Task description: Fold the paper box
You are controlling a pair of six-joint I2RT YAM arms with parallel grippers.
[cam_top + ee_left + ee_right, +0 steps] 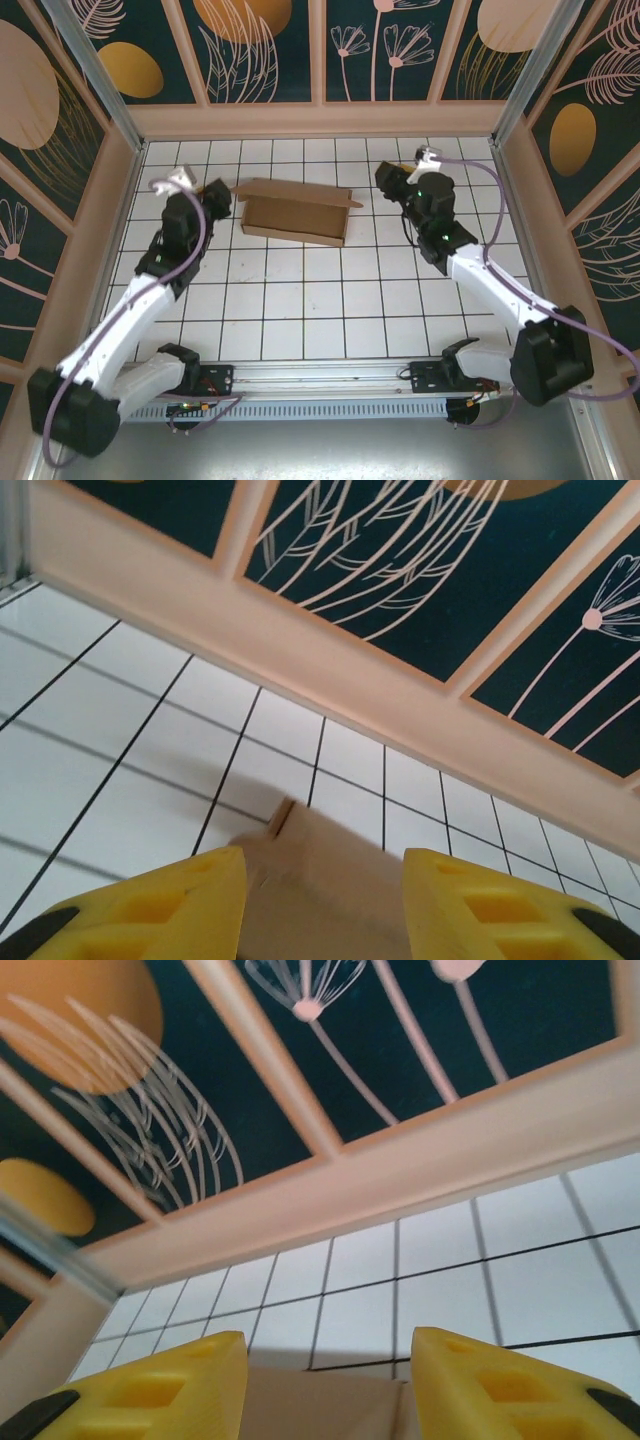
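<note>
The white tiled desk [300,300] lies open on the near side of the shallow brown cardboard box [295,218]. Three sides are closed by pale wooden walls [320,118].

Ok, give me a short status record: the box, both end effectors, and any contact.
box: brown cardboard, shallow tray shape, far flap not folded over
resting on: tiled table, far half, about midway between the arms
left end effector: open, at the box's left end
right end effector: open, near the box's right end
contact: cannot tell for left, none for right
held: nothing
</note>
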